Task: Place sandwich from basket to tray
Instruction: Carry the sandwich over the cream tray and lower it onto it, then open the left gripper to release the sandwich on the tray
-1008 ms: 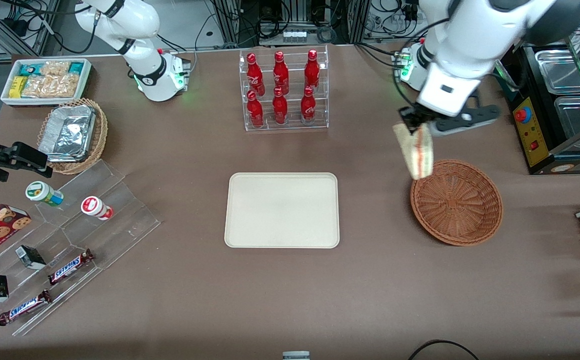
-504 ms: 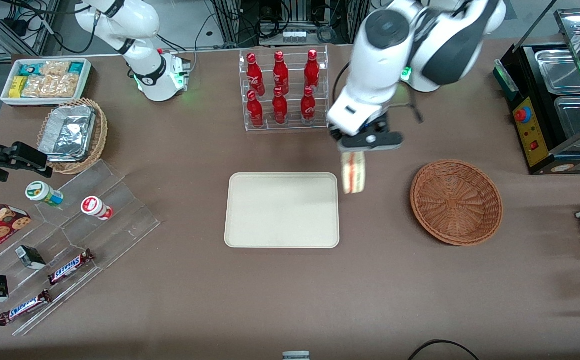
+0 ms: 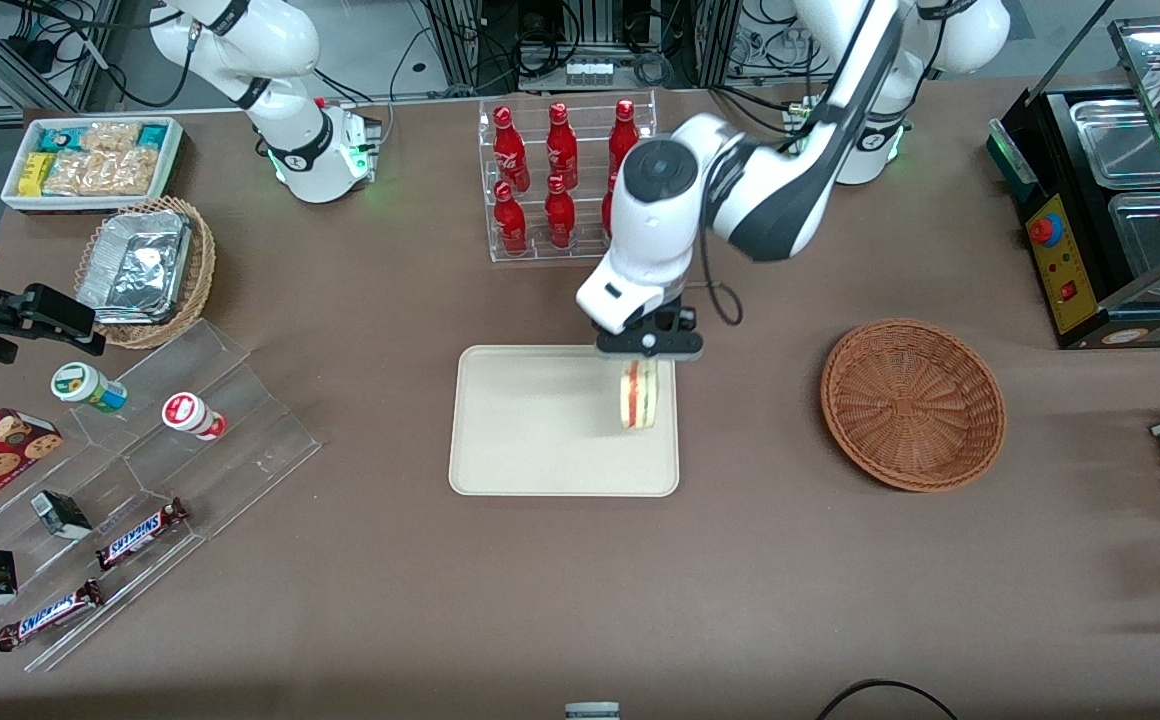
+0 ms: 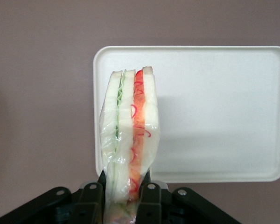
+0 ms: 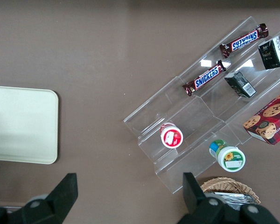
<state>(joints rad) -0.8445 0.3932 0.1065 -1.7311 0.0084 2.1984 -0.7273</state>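
Observation:
My left gripper is shut on the wrapped sandwich and holds it hanging on edge above the cream tray, over the tray's end nearest the basket. In the left wrist view the sandwich shows white bread with green and red filling, clamped between my black fingers, with the tray below it. The reddish-brown wicker basket sits empty on the table, toward the working arm's end. The tray holds nothing else.
A clear rack of red bottles stands just farther from the front camera than the tray, close to my arm. A tan wicker basket with a foil container, a white bin of snacks and a clear stepped snack display lie toward the parked arm's end.
My gripper has carried the sandwich from above the basket's rim sideways toward the parked arm's end, and it now hangs over the tray. The basket stays empty.

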